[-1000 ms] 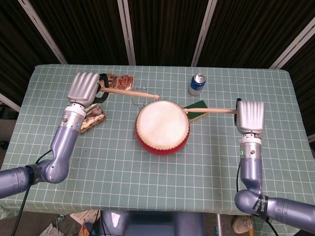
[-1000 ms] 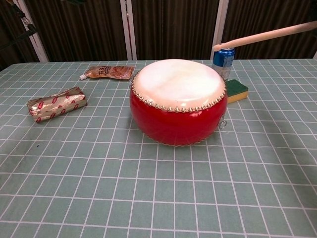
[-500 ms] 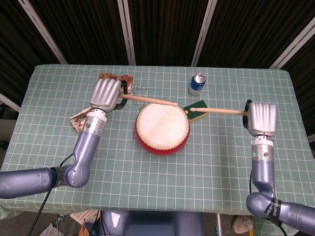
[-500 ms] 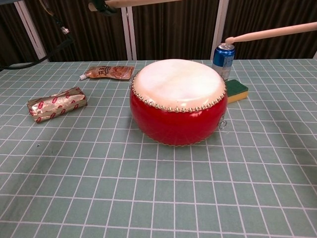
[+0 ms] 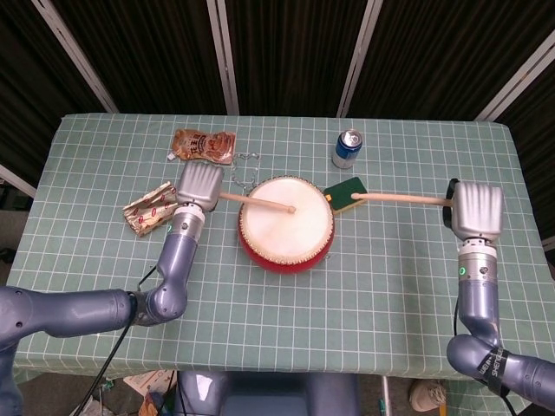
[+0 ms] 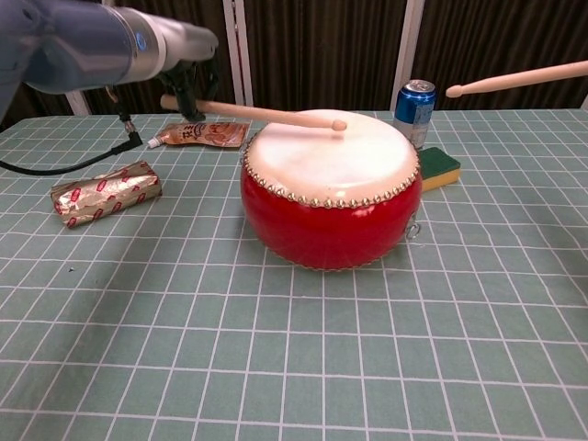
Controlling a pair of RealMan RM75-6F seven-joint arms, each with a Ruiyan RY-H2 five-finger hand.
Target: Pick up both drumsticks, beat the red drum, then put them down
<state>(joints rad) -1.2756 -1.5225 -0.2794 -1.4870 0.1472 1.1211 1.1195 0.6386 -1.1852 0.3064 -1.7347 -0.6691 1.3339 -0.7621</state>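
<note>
The red drum (image 5: 286, 227) (image 6: 331, 197) with a white skin stands in the middle of the table. My left hand (image 5: 199, 185) (image 6: 188, 92), left of the drum, grips a wooden drumstick (image 5: 256, 203) (image 6: 253, 113); its tip lies over the drum skin, at or just above it. My right hand (image 5: 476, 209), far right of the drum, holds the other drumstick (image 5: 399, 198) (image 6: 519, 79) raised, its tip over the green sponge and clear of the drum. The right hand itself is outside the chest view.
A blue can (image 5: 346, 148) (image 6: 414, 112) and a green-yellow sponge (image 5: 345, 194) (image 6: 438, 167) sit behind the drum's right side. An orange pouch (image 5: 203, 143) (image 6: 198, 135) and a foil-wrapped bar (image 5: 151, 208) (image 6: 106, 192) lie to the left on the checked tablecloth (image 5: 381, 286).
My left hand has swung down and toward the drum, bringing its stick tip onto the skin's centre. My right hand has drifted further right, pulling its stick away from the drum.
</note>
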